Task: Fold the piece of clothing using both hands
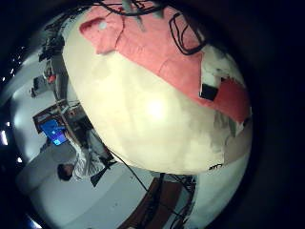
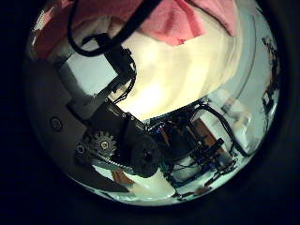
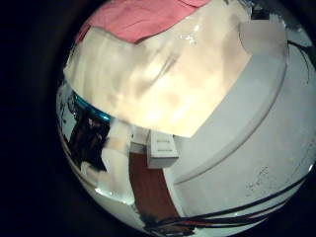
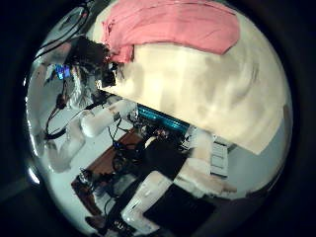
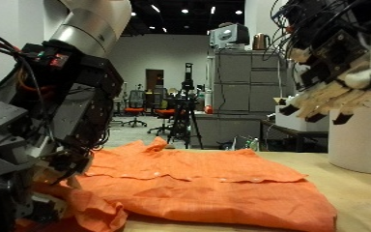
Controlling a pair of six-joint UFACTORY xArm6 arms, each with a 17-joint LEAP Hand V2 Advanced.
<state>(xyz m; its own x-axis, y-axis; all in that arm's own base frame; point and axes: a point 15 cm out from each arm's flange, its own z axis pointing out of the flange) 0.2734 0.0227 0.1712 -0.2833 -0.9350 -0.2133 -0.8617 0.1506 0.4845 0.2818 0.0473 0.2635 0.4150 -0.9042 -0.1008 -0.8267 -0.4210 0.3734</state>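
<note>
An orange piece of clothing (image 5: 205, 179) lies spread on the pale table (image 5: 359, 198), with one end bunched up (image 5: 89, 208) beside my left hand. My left hand (image 5: 38, 145) hangs low over that bunched end. Its fingers (image 2: 117, 127) look relaxed, with no cloth between them. My right hand (image 5: 329, 95) hovers high above the table's other side, clear of the garment, with its fingers loosely straight and empty. The palm views show the garment (image 1: 157, 48) (image 4: 178, 30) (image 3: 143, 15) (image 2: 173, 23) lying across one end of the table.
A white cylindrical container (image 5: 362, 135) stands on the table under my right hand. Behind the table are a grey cabinet (image 5: 243, 97) and office chairs (image 5: 137, 114). Bare tabletop (image 1: 152, 114) stretches beyond the garment.
</note>
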